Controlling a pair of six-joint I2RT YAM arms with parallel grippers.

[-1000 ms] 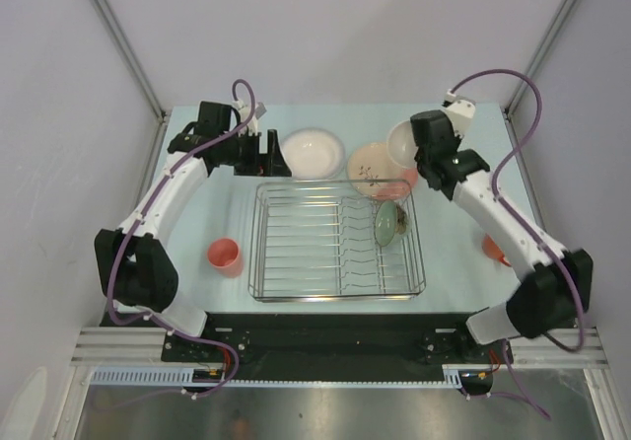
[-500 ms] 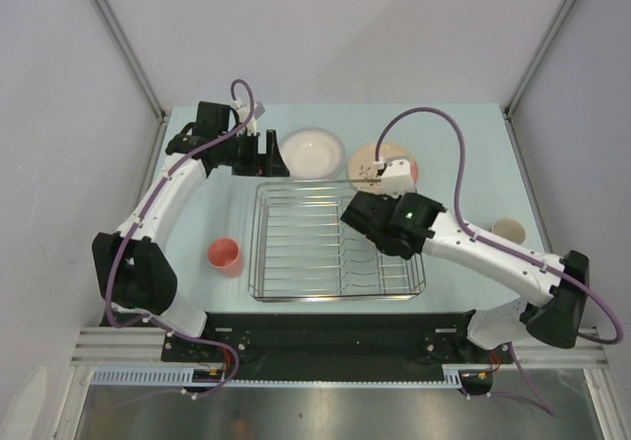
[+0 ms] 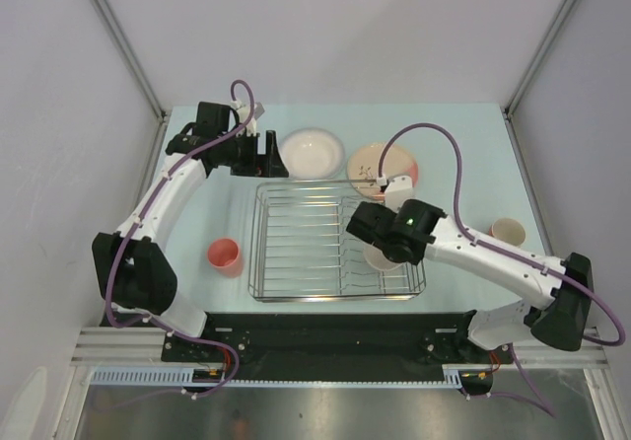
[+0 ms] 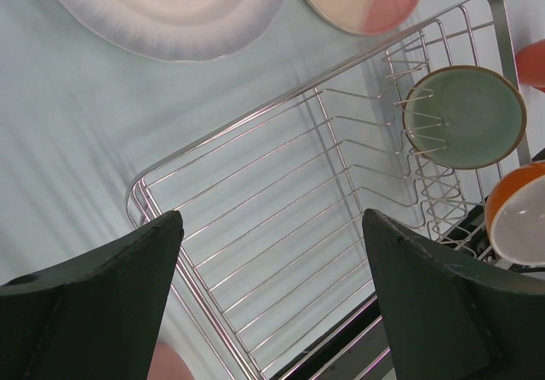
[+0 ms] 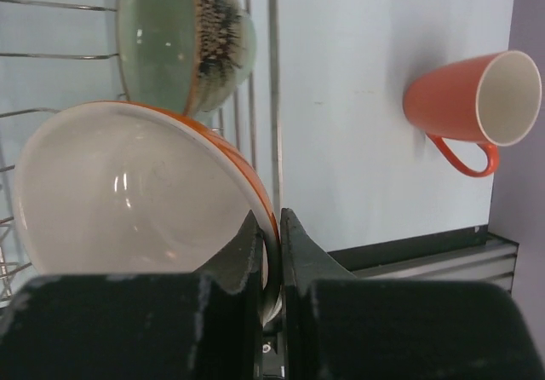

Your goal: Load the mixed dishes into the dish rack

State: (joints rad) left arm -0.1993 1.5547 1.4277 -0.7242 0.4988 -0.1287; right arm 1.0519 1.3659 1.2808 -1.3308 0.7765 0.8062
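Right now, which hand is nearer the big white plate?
Left. The left hand is beside the white plate; the right hand grips the orange bowl at the front right of the rack.

The right arm (image 3: 463, 248) reaches over the right side of the dish rack (image 3: 296, 243), above a pale bowl (image 3: 378, 258). Behind the rack lie a white plate (image 3: 313, 152) and a painted plate (image 3: 373, 159). A pink cup (image 3: 225, 256) stands left of it.
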